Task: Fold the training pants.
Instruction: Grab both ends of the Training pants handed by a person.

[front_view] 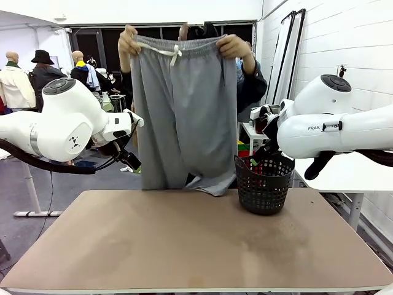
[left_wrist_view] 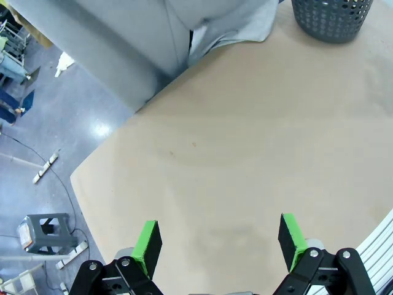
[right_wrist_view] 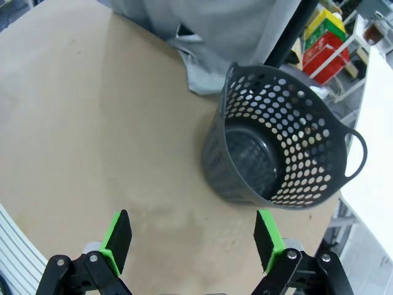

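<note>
While person's hands (front_view: 129, 42) held training pants (front_view: 181, 110) up by waistband, hems on table's (front_view: 184, 246) far edge beside black basket (right_wrist_view: 307, 160), you saw basket's bare floor; pants hid person's torso; left gripper (left_wrist_view: 219, 226), right gripper (right_wrist_view: 193, 218) jaws released.

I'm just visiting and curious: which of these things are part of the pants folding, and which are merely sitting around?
In the job: grey training pants, held up by the person's hands; left gripper and right gripper, both open; table.
Just sitting there: empty black mesh basket, on the table.
</note>
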Tool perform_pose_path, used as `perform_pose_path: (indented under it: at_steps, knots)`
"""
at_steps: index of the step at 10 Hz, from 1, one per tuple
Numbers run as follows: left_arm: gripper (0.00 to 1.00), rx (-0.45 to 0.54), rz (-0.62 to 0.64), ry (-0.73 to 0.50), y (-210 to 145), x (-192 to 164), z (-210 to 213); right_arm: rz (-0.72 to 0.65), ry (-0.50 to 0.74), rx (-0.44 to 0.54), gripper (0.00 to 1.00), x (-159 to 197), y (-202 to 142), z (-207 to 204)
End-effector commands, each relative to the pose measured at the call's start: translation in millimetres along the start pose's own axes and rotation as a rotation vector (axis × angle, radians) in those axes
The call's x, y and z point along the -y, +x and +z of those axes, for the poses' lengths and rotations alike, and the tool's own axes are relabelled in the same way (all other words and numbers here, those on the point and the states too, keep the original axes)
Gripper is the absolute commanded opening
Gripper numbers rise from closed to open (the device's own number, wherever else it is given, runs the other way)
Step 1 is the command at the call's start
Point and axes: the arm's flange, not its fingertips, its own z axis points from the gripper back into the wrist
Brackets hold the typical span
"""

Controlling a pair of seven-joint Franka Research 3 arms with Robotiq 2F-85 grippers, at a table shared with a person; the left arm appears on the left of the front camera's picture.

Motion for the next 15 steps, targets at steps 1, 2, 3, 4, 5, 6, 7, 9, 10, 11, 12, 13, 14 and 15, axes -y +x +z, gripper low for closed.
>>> perform_pose_path:
  at_steps: [1, 2, 3, 4, 5, 6, 7, 9, 10, 11, 12, 13, 14, 15]
  knots:
    - [1.0, -0.001, -0.008, 0.0, -0.2, -1.4, -0.5, -0.002, 0.004, 0.002, 1.0, 0.8, -0.2, -0.1]
    - [1.0, -0.001, -0.008, 0.0, -0.2, -1.4, -0.5, -0.002, 0.004, 0.002, 1.0, 0.8, -0.2, -0.1]
    - [1.0, -0.001, -0.008, 0.0, -0.2, -1.4, -0.5, -0.002, 0.004, 0.002, 1.0, 0.8, -0.2, -0.1]
    - [1.0, -0.001, -0.008, 0.0, -0.2, -1.4, -0.5, -0.002, 0.004, 0.002, 1.0, 0.8, -0.2, -0.1]
    - [1.0, -0.001, -0.008, 0.0, -0.2, -1.4, -0.5, -0.002, 0.004, 0.002, 1.0, 0.8, -0.2, -0.1]
    - [1.0, -0.001, -0.008, 0.0, -0.2, -1.4, -0.5, -0.002, 0.004, 0.002, 1.0, 0.8, -0.2, -0.1]
    - [1.0, -0.001, -0.008, 0.0, -0.2, -1.4, -0.5, -0.002, 0.004, 0.002, 1.0, 0.8, -0.2, -0.1]
    - [1.0, -0.001, -0.008, 0.0, -0.2, -1.4, -0.5, -0.002, 0.004, 0.002, 1.0, 0.8, -0.2, -0.1]
    - [1.0, -0.001, -0.008, 0.0, -0.2, -1.4, -0.5, -0.002, 0.004, 0.002, 1.0, 0.8, -0.2, -0.1]
    - [1.0, -0.001, -0.008, 0.0, -0.2, -1.4, -0.5, -0.002, 0.004, 0.002, 1.0, 0.8, -0.2, -0.1]
    - [1.0, -0.001, -0.008, 0.0, -0.2, -1.4, -0.5, -0.002, 0.004, 0.002, 1.0, 0.8, -0.2, -0.1]
    - [1.0, -0.001, -0.008, 0.0, -0.2, -1.4, -0.5, -0.002, 0.004, 0.002, 1.0, 0.8, -0.2, -0.1]
    - [1.0, -0.001, -0.008, 0.0, -0.2, -1.4, -0.5, -0.002, 0.004, 0.002, 1.0, 0.8, -0.2, -0.1]
    - [1.0, -0.001, -0.008, 0.0, -0.2, -1.4, -0.5, -0.002, 0.004, 0.002, 1.0, 0.8, -0.2, -0.1]
